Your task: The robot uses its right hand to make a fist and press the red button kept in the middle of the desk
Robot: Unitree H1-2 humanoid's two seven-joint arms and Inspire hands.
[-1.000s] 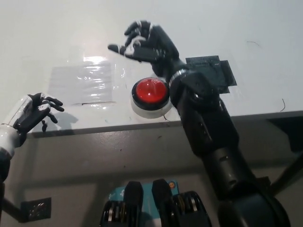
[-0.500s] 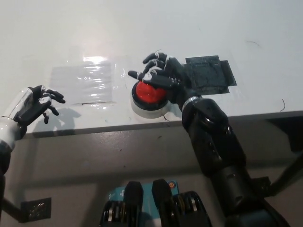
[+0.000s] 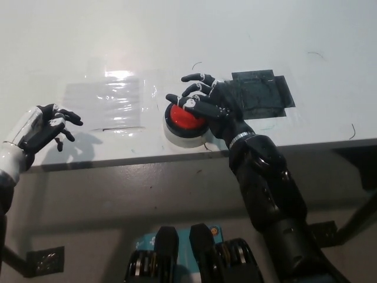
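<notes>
Head view: red button (image 3: 181,119) faces up under the loosely curled, empty right hand (image 3: 209,106); black patch (image 3: 262,93) at its 2 o'clock; left hand (image 3: 44,127) released at the surface (image 3: 88,47) edge.

No text, label, brand, number or sign can be read anywhere. The worktop (image 3: 283,47) carries only unmarked surfaces: the red button (image 3: 184,119) near its front edge shows no lettering, the dark patch (image 3: 265,94) beside it is plain, and the clear tape strip (image 3: 105,100) toward the left edge bears nothing legible.
</notes>
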